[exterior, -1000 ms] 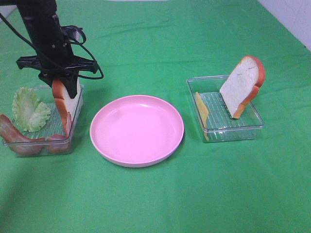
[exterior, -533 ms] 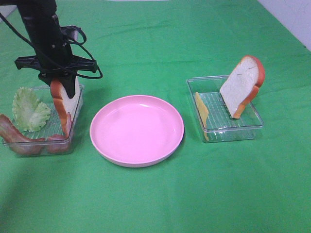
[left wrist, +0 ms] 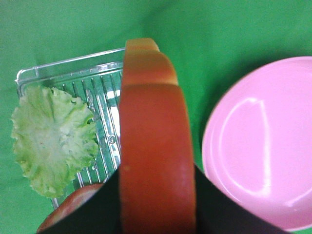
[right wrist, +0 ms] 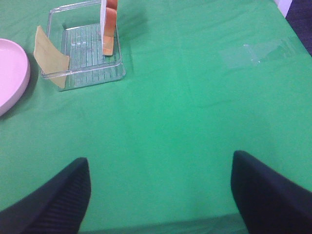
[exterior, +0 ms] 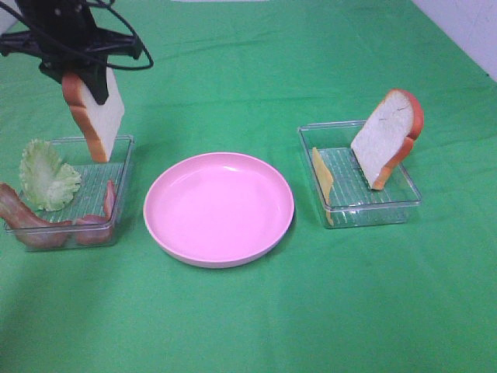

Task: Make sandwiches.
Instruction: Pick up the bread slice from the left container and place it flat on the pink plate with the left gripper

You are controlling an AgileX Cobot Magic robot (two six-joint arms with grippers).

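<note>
1. The left tool (exterior: 87, 78) is pinching a bread slice (exterior: 97, 116) by its top crust, with the fingers pressed against both faces.
2. I am watching that slice hang upright with its white face turned toward the middle of the counter (exterior: 248, 326). Its lower end is over the far corner of the left tray (exterior: 120, 148), on the plate side.
3. From the left wrist view I am looking straight down the orange-brown crust, which is lining up over the tray's edge nearest the plate.
4. In that clear tray, a lettuce leaf (exterior: 46, 175) is lying at the outer side. Bacon strips (exterior: 27, 217) are resting along the near side, and one is poking over the outer rim.
5. The pink plate (exterior: 219, 208) is sitting between the two trays, just beside the left one.
6. In the right tray (exterior: 408, 198), a cheese slice (exterior: 322, 175) is leaning on the wall nearest the plate. A second bread slice (exterior: 384, 136) is standing tilted against the far outer corner.
7. The right tool (right wrist: 161, 195) is hovering over bare green cloth, well apart from the right tray. Its fingers are spread wide and gripping nothing.
</note>
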